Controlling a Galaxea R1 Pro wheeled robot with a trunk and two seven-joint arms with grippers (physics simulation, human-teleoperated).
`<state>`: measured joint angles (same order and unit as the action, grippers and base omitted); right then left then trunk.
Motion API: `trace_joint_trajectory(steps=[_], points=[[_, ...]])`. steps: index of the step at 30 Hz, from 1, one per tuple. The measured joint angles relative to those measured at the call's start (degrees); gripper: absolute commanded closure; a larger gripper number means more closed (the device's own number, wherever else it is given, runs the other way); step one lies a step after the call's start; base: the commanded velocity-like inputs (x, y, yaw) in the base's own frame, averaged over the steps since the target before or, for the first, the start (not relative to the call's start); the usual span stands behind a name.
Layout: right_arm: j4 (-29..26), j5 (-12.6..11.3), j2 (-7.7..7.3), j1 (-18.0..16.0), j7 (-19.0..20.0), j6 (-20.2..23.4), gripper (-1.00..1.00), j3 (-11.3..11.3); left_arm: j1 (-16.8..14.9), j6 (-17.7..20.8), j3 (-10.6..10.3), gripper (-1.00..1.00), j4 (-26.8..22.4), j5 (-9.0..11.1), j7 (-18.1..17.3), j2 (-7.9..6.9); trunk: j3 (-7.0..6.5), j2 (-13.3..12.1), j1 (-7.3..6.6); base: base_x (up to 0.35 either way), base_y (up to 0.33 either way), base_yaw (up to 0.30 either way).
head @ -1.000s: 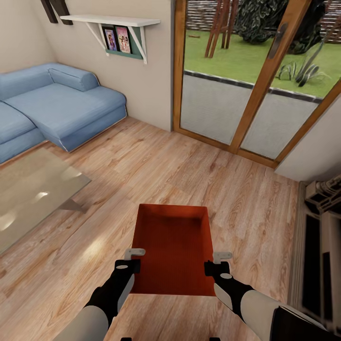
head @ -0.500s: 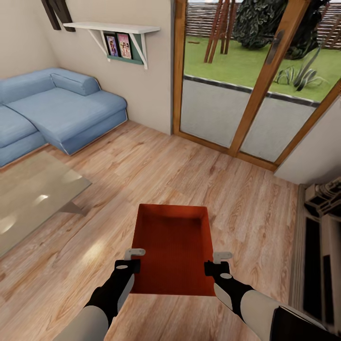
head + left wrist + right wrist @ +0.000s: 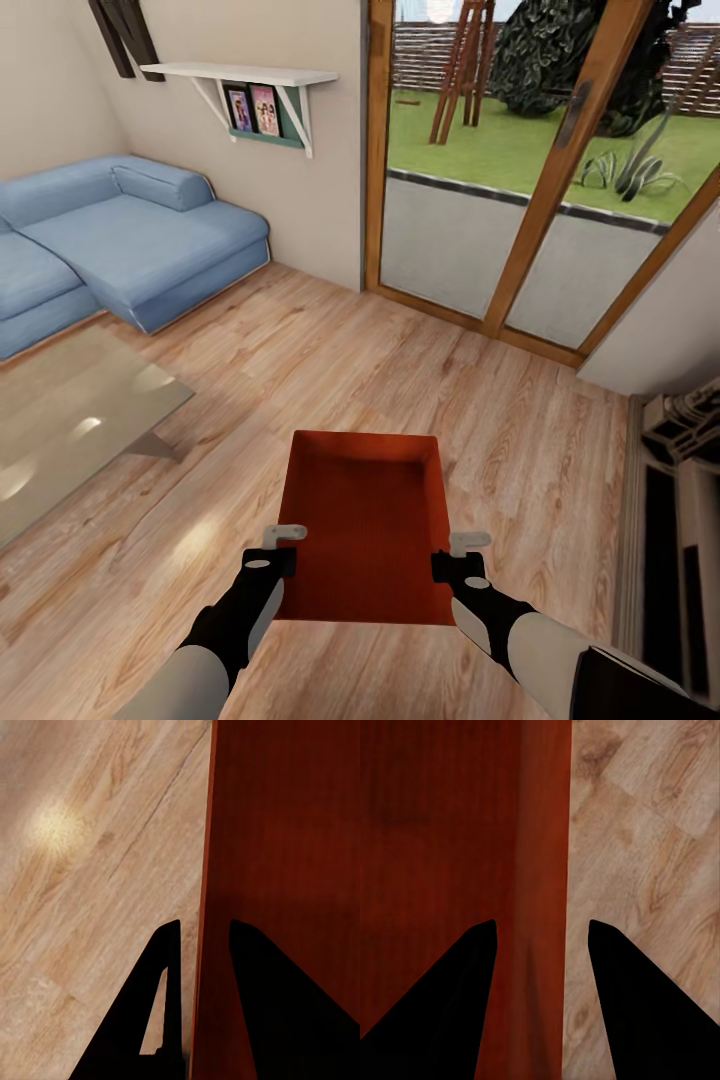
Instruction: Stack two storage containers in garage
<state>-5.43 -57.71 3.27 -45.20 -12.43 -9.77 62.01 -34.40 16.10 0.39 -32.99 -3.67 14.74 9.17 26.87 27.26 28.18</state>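
An orange-red bin [image 3: 365, 525] is held above the wood floor [image 3: 400, 370], near the glass doors [image 3: 520, 190], its side walls pinched by the left claw [image 3: 285, 545] and the right claw [image 3: 462, 553].

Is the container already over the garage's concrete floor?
No: in the head view the storage container is held above light wood plank flooring, with the blue sofa nearby.

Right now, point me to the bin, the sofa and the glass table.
bin [image 3: 365, 525], head view, on its inner floor.
sofa [image 3: 120, 225], head view, on the seat cushion.
glass table [image 3: 70, 425], head view, on the glass top.
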Motion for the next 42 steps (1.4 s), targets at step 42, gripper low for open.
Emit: trace_joint_trajectory(steps=[42], points=[[0.1,0.2,0.07,0.0,0.0,-0.8,1.0,-0.1,0.0,-1.0,-0.2,1.0,0.2,0.3,-0.2,-0.16,-3.71,0.0,0.0,0.0,0.0,0.0]])
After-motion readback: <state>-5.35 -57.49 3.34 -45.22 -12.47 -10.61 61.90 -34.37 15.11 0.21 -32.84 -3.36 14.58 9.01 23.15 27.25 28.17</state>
